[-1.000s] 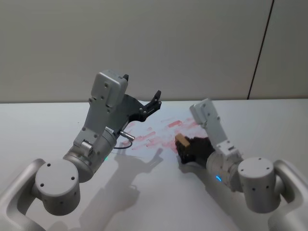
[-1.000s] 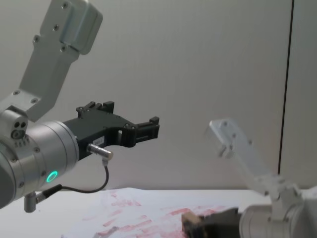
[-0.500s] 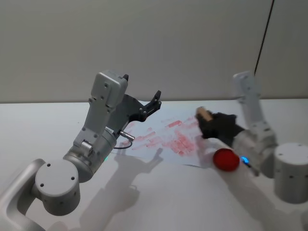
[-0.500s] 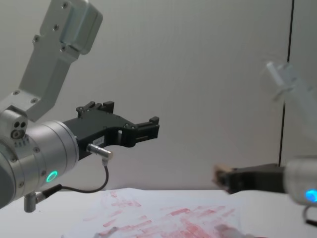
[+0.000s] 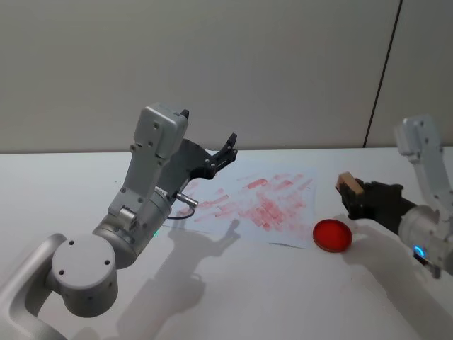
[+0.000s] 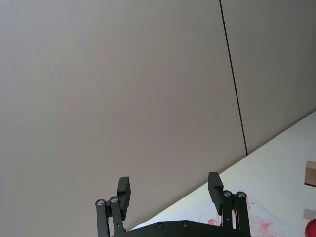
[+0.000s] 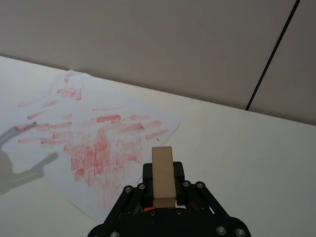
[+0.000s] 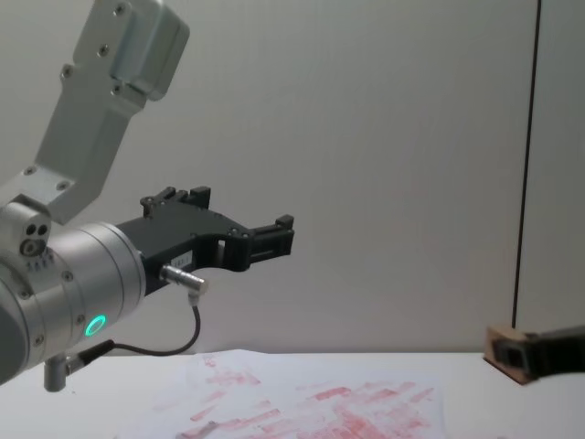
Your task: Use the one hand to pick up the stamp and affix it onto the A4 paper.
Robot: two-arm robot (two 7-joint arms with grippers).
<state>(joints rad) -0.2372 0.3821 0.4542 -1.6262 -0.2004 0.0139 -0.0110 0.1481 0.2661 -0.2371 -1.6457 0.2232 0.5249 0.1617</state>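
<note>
A small light-brown wooden stamp (image 5: 348, 184) is held in my right gripper (image 5: 352, 193), which is shut on it and hovers above the table to the right of the A4 paper (image 5: 258, 206). In the right wrist view the stamp (image 7: 163, 177) sticks out between the black fingers, with the red-smeared A4 paper (image 7: 98, 148) on the table beyond it. From the chest view the stamp (image 8: 508, 352) enters at the right edge, raised to the right of the A4 paper (image 8: 311, 407). My left gripper (image 5: 221, 154) is open and raised over the paper's left part, holding nothing.
A round red ink pad (image 5: 333, 234) lies on the white table (image 5: 233, 290) just right of the paper, below the right gripper. A wall (image 5: 248, 64) runs close behind the table.
My right gripper has carried the stamp from the paper's right part up and to the right, off the paper, uncovering the red ink pad. The left arm has not moved.
</note>
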